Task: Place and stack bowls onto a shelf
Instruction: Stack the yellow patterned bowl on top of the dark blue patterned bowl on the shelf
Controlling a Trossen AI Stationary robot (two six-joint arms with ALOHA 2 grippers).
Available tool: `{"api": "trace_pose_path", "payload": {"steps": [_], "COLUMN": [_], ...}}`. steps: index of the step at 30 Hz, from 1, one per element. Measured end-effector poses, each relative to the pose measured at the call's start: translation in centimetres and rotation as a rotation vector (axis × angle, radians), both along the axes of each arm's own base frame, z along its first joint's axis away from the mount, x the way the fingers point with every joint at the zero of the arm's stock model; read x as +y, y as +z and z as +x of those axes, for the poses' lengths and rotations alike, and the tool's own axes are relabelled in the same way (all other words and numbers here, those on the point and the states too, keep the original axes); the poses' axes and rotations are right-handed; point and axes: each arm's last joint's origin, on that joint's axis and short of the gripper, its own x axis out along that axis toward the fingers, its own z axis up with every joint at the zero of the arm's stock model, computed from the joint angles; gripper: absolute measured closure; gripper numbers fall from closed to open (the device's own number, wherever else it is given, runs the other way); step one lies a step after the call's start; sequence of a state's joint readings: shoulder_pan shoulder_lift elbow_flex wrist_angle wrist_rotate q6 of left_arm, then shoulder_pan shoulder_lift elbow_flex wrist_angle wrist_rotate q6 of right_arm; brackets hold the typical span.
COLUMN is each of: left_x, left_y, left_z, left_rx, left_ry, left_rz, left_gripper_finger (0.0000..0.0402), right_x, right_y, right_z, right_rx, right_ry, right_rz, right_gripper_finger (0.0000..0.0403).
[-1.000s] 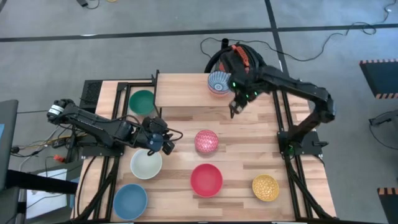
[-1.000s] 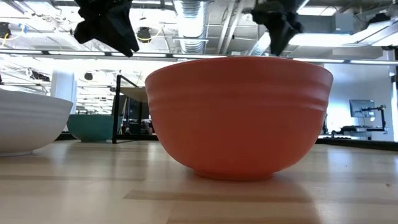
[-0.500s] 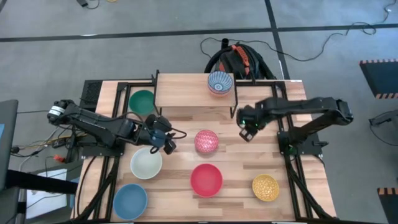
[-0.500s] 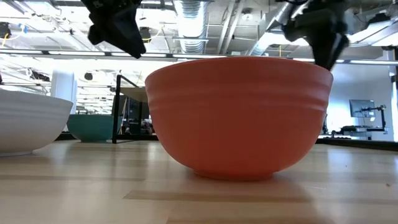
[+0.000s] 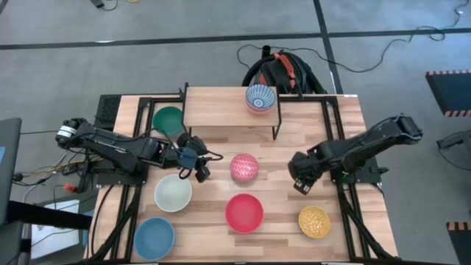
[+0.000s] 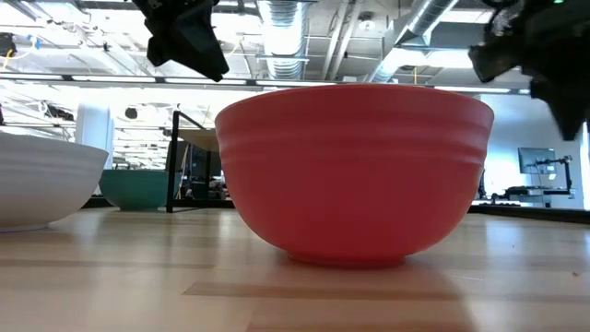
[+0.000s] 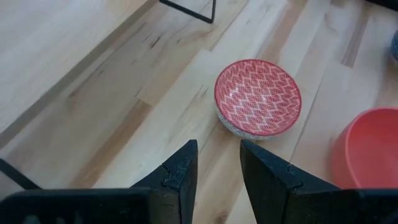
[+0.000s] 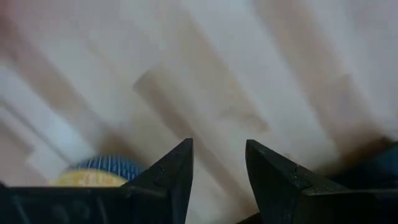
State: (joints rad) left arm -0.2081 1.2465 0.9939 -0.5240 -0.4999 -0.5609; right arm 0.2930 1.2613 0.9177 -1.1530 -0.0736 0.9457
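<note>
One blue patterned bowl (image 5: 260,98) is seen on the shelf (image 5: 221,107); left gripper (image 5: 199,168), empty, parted, beside the pink bowl (image 5: 244,167); right gripper (image 5: 298,177), empty, parted, above the yellow bowl (image 5: 314,221).

One bowl (image 5: 260,98) sits on the shelf (image 5: 221,108) at twelve o'clock. Six more bowls (image 5: 244,168) lie on the table (image 5: 280,213) from ten round to five. The right wrist view seems to show the yellow one, blurred.

Wooden plank tabletop (image 5: 221,151) carrying green (image 5: 168,119), cream-white (image 5: 173,194), blue (image 5: 154,238), pink speckled (image 5: 244,167), red (image 5: 244,213) and yellow speckled (image 5: 314,221) bowls, plus low shelf (image 5: 217,107) bearing one blue patterned bowl (image 5: 260,97).
</note>
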Motion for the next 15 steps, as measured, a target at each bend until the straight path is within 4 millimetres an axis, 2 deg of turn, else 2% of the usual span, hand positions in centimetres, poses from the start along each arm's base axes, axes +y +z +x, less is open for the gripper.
{"api": "trace_pose_path", "payload": {"steps": [8, 15], "left_x": [0.0, 0.0], "left_y": [0.0, -0.1], "left_z": [-0.1, -0.1], "left_rx": [0.007, 0.010], "left_ry": [0.000, -0.005], "left_rz": [0.002, 0.022], "left_gripper_finger": [0.0297, 0.0297], "right_x": [2.8, 4.5], "right_y": [-2.3, -3.9], "right_z": [-2.1, -3.1], "right_rx": [0.111, 0.109], "right_ry": [0.149, 0.184], "right_rz": [0.125, 0.180], "right_gripper_finger": [0.0231, 0.0231]}}
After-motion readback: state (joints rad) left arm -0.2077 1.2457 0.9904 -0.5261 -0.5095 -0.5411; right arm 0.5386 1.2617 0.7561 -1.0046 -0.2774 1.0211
